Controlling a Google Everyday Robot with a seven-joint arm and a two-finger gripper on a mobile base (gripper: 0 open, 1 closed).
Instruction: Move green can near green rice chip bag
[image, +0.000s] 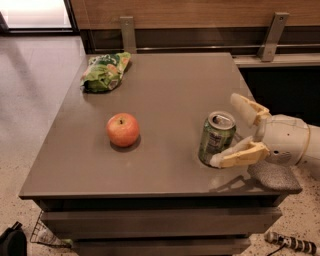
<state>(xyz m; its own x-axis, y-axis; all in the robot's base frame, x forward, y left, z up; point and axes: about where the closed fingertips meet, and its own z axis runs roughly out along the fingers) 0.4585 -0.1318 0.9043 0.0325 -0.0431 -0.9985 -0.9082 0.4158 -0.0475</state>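
Grey-brown table (165, 75) at centre, on speckled floor (15, 200). Behind it, wood-panelled wall (200, 12) carrying two metal brackets (127, 32). Upper left: glossy floor (35, 70), reflects bright light. Gripper's shadow (272, 175) on front right table corner. Wire rack (45, 232) at lower left. Gripper (225, 129) over right table edge, fingers spread.

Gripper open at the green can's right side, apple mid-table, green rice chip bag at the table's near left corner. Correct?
No. The camera view shows the green rice chip bag at the far left corner of the table, not the near one. The gripper is open at the right side of the green can, and the apple sits mid-table.
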